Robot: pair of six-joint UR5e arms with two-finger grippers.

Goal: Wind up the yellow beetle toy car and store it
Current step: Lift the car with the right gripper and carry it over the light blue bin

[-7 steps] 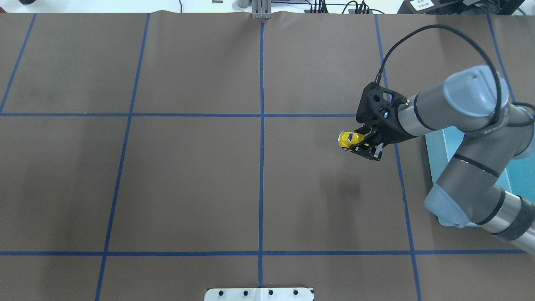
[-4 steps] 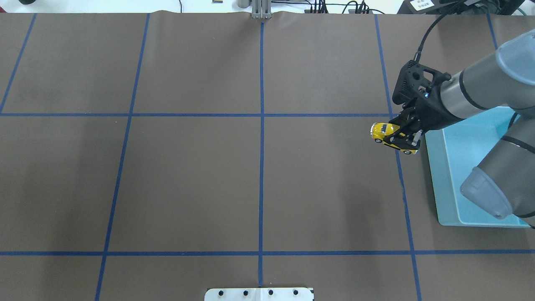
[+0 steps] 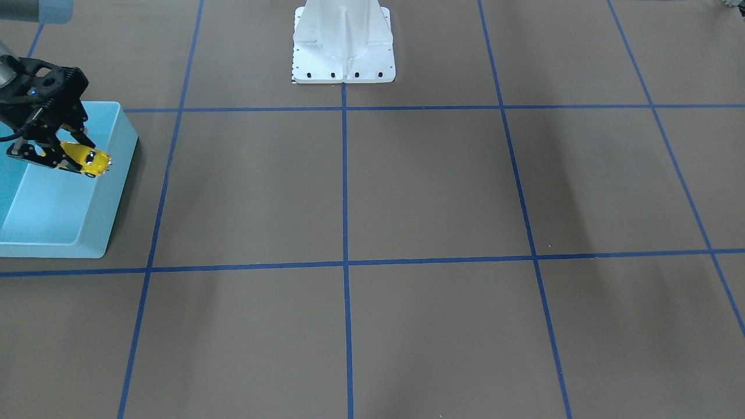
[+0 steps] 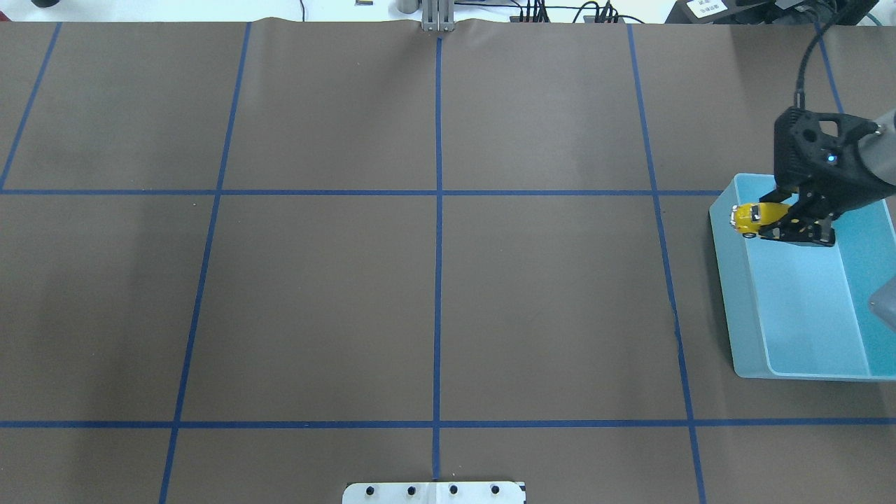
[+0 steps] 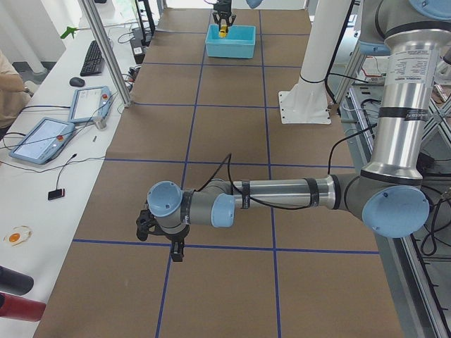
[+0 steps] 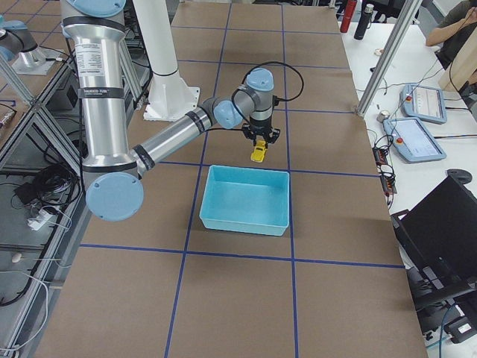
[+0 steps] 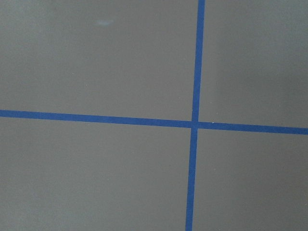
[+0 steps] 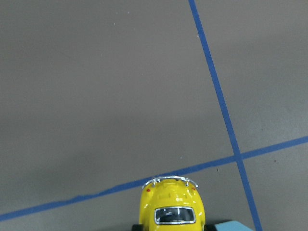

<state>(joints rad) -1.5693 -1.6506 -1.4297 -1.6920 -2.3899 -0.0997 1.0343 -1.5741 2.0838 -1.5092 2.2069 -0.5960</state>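
Observation:
The yellow beetle toy car (image 4: 750,218) hangs in the air with my right gripper (image 4: 770,225) shut on its rear half. It hovers over the left rim of the light blue bin (image 4: 728,294), nose pointing out toward the table's middle. The front-facing view shows the car (image 3: 88,160) in the right gripper (image 3: 65,158), above the bin's wall (image 3: 119,186). The right wrist view shows the car's roof and bumper (image 8: 172,207) over brown table and a bin corner. My left gripper (image 5: 165,238) appears only in the exterior left view, low over the table; I cannot tell its state.
The brown table cover carries a grid of blue tape lines (image 4: 438,210). The white robot base plate (image 3: 343,52) stands at the table's near edge. Tablets (image 5: 42,137) and a keyboard (image 5: 92,58) lie on the side desk beyond the table.
My right arm has carried the car to the right, from the mid-right table to above the blue bin's left rim. The grip on the car is unchanged.

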